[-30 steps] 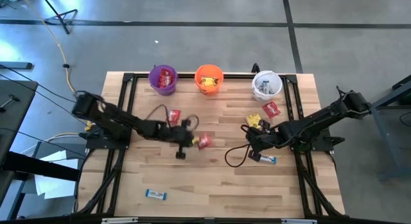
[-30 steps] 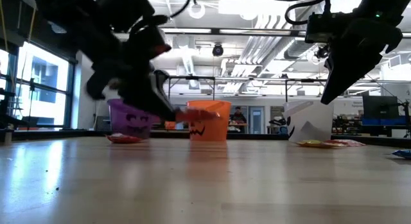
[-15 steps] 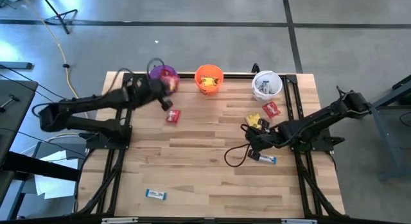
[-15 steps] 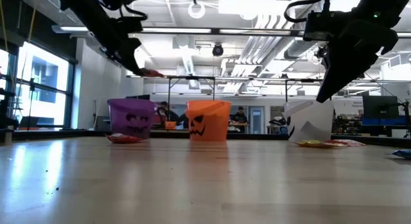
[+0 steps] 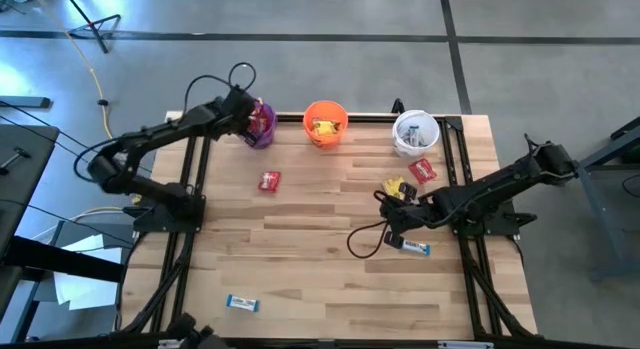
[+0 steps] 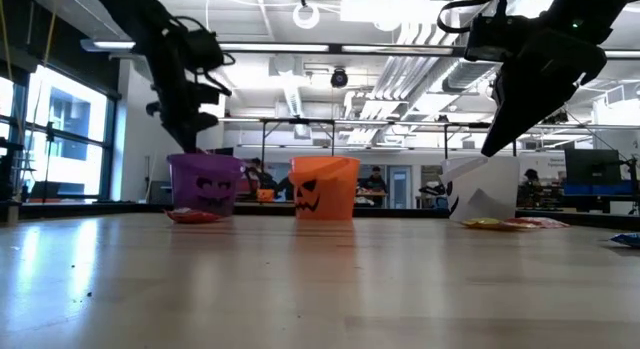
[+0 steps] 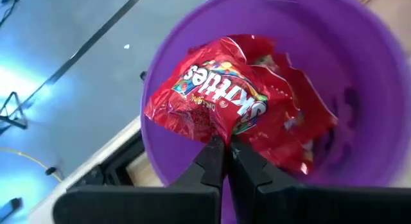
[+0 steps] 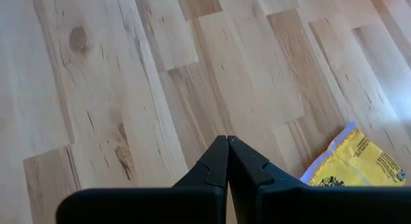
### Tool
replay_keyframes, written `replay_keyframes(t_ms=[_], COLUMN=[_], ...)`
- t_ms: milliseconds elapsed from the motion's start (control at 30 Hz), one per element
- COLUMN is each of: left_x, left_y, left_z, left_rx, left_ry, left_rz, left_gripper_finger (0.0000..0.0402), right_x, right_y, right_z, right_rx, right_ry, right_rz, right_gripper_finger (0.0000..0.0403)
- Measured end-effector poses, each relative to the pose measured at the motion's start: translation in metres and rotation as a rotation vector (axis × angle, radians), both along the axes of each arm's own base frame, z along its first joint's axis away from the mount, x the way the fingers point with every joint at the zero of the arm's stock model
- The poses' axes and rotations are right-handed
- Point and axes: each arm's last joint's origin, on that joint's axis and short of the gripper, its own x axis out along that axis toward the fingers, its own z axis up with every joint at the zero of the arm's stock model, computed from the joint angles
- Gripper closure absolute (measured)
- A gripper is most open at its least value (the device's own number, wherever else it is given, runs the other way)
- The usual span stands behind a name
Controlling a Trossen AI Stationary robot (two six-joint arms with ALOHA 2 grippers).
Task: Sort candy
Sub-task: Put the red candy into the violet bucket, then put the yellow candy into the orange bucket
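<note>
My left gripper [image 7: 226,147] is over the purple bucket [image 5: 262,129] at the table's far left, shut on a red candy packet [image 7: 221,99]. More red packets [image 7: 302,131] lie inside the bucket. My right gripper [image 5: 390,225] hovers shut and empty over the table's right half, close to a yellow packet [image 5: 398,190], which also shows in the right wrist view [image 8: 359,163]. On the table lie a red packet [image 5: 268,181], another red packet [image 5: 423,170], a blue-and-white bar [image 5: 414,248] and a second bar [image 5: 242,304]. My left gripper pinches the red packet by a crumpled edge [image 7: 223,129] between its two fingers. The fingers come from above, pointing down into the bucket's mouth. The packet hangs below the fingers, clear of the table, within the purple rim [image 7: 154,153].
An orange bucket [image 5: 325,124] with yellow packets and a white bucket [image 5: 415,132] stand along the far edge. A black cable loop [image 5: 362,245] lies by my right gripper. Bare wood shows across the table's middle and near half.
My left gripper has risen from the table's middle with the red packet and swung toward the far left, ending over the purple bucket. The packet has gone from near the tabletop to hanging inside the bucket's rim.
</note>
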Motion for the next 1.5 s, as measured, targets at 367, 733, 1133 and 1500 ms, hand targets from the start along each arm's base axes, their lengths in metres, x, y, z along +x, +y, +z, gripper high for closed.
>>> replay_keyframes(t_ms=[367,733,1133,1500], left_x=[0.011,0.020,0.014,0.013], left_y=[0.011,-0.019,-0.107,-0.178], left_z=[-0.007,0.009,-0.008,-0.032], left_rx=[0.029,0.087,0.228,0.251], left_ry=[0.016,-0.031,-0.322,-0.543], left_rz=[-0.047,-0.148,-0.401,-0.734], left_gripper_finger=[0.0346,0.0255,0.0252,0.0252], right_x=[0.000,-0.007,-0.027,-0.027], right_y=[0.000,-0.007,-0.026,-0.040], right_z=[0.000,-0.006,-0.057,-0.083], right_rx=[-0.002,-0.150,-0.156,-0.330], right_ry=[0.006,0.069,0.079,0.153], right_rz=[0.007,0.009,-0.113,-0.196], right_gripper_finger=[0.0402,0.0402,0.0389,0.0192])
